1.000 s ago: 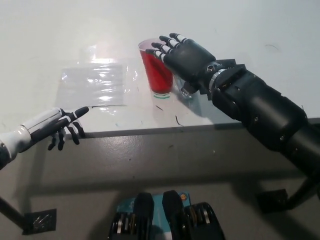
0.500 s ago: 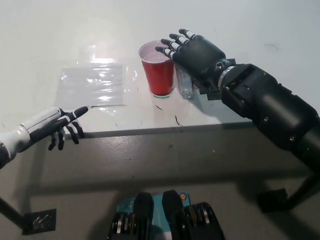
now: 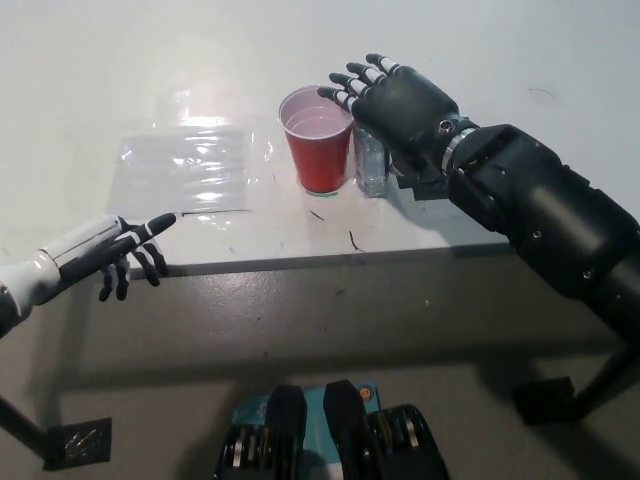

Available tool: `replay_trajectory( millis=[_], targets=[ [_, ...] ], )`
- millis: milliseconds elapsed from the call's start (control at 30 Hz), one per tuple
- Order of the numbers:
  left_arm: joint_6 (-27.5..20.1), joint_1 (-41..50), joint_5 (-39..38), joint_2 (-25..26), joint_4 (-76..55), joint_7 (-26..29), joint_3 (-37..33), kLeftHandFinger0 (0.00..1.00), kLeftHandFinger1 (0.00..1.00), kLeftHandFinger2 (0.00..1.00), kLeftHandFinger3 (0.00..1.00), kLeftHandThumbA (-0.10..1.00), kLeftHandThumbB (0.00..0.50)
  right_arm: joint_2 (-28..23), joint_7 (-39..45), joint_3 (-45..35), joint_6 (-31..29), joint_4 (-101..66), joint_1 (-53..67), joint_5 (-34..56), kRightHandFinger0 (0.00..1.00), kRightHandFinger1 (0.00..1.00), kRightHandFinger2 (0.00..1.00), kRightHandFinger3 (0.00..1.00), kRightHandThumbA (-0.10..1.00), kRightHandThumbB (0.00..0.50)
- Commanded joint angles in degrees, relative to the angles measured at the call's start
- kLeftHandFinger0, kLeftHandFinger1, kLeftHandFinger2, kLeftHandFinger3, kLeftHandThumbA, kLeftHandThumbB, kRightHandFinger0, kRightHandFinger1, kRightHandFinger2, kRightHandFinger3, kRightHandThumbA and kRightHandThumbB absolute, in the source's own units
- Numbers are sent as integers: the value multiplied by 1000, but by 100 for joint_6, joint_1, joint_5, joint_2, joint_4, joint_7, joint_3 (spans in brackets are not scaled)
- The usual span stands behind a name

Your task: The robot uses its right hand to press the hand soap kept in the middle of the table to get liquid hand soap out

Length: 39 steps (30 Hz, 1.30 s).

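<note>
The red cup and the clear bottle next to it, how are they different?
The red cup is red and opaque; the clear bottle is see-through. The cup is wider, the bottle slimmer. The cup's open top is uncovered, while the black right hand hangs over the bottle. Both stand upright on the white table.

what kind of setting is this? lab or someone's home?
Probably a lab or test bench, not a home: a bare white table over a grey floor, holding only staged props, a red cup, a clear soap bottle and a clear plastic sheet.
</note>
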Motion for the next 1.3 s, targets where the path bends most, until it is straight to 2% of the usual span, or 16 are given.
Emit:
replay_trajectory(
  millis=[0, 233, 433, 567, 633, 867, 900, 967, 1000, 1233, 1267],
  targets=[
    [47, -100, -28, 181, -90, -55, 113, 200, 243, 425, 646, 1000, 200, 60, 168, -179, -12, 101, 91, 147, 1000, 1000, 1000, 1000, 1000, 475],
    [-21, -95, 14, 136, -65, -12, 91, 199, 233, 420, 642, 1000, 191, 192, -42, -708, -39, 338, 246, 501, 1000, 1000, 1000, 1000, 1000, 494],
    [98, -18, -39, 73, -129, 19, 138, 179, 235, 420, 639, 1000, 206, 428, -230, -1144, -123, 566, 524, 837, 1000, 1000, 1000, 1000, 1000, 496],
    [25, -55, 26, 104, -144, 4, 97, 158, 214, 392, 640, 1000, 179, 520, -485, -1379, -200, 679, 652, 980, 1000, 1000, 1000, 1000, 1000, 467],
    [-7, -123, 31, 110, -99, -14, 83, 155, 212, 395, 635, 1000, 185, 546, -466, -1448, -158, 719, 668, 1000, 1000, 1000, 1000, 1000, 1000, 469],
    [29, -145, -26, 80, -34, -28, 102, 177, 226, 398, 628, 1000, 225, 595, -420, -1297, -84, 734, 742, 800, 1000, 1000, 1000, 1000, 1000, 484],
    [37, -144, -26, 77, -35, -24, 105, 169, 223, 393, 618, 1000, 229, 585, -396, -1263, -60, 715, 751, 764, 1000, 1000, 1000, 1000, 1000, 472],
    [-11, -139, 18, 92, -54, -6, 94, 158, 215, 385, 613, 1000, 212, 554, -245, -1162, 38, 668, 764, 686, 1000, 1000, 1000, 1000, 1000, 478],
    [-38, -155, 35, 120, -61, -14, 91, 168, 223, 401, 616, 1000, 215, 550, -179, -1126, 101, 684, 750, 658, 1000, 1000, 1000, 1000, 1000, 493],
    [18, -277, 15, 153, -62, -50, 109, 207, 249, 434, 640, 1000, 227, 541, 49, -865, 301, 734, 733, 543, 1000, 1000, 1000, 1000, 1000, 500],
    [-31, -310, 39, 170, -50, -50, 97, 165, 225, 420, 628, 1000, 222, 558, 62, -816, 291, 767, 789, 552, 1000, 1000, 1000, 1000, 1000, 500]
  ],
)
